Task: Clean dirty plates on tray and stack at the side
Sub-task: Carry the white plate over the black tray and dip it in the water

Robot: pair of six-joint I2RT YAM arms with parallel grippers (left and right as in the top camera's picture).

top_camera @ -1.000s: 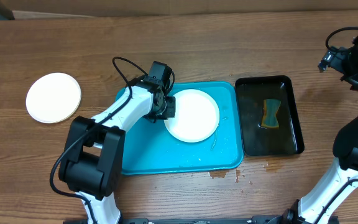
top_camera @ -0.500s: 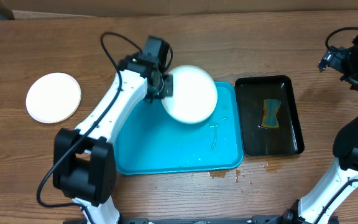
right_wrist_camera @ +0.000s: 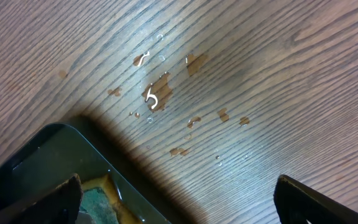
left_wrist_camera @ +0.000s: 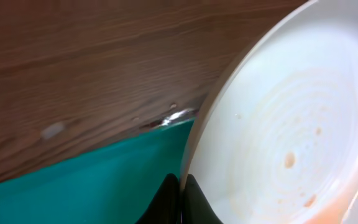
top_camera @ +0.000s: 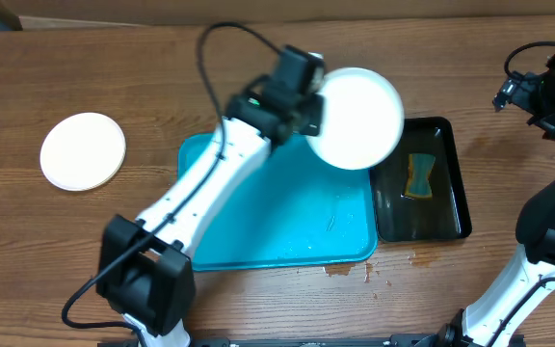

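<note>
My left gripper (top_camera: 313, 108) is shut on the rim of a white plate (top_camera: 356, 118) and holds it in the air over the right end of the turquoise tray (top_camera: 258, 231), near the black tray. In the left wrist view the fingers (left_wrist_camera: 183, 200) pinch the plate's edge, and the plate (left_wrist_camera: 291, 130) shows faint reddish-brown smears. Another white plate (top_camera: 83, 150) lies on the table at the far left. My right gripper (right_wrist_camera: 176, 202) is open and empty, high at the far right (top_camera: 538, 92), above the table beside the black tray.
A narrow black tray (top_camera: 418, 179) holding water and a yellow-green sponge (top_camera: 419, 176) stands right of the turquoise tray; its corner shows in the right wrist view (right_wrist_camera: 55, 168). Water droplets lie on the wood (right_wrist_camera: 157, 93) and at the turquoise tray's front edge (top_camera: 350, 269).
My left gripper has lifted the white plate off the turquoise tray and carried it up and to the right, toward the black tray. The right arm has not moved.
</note>
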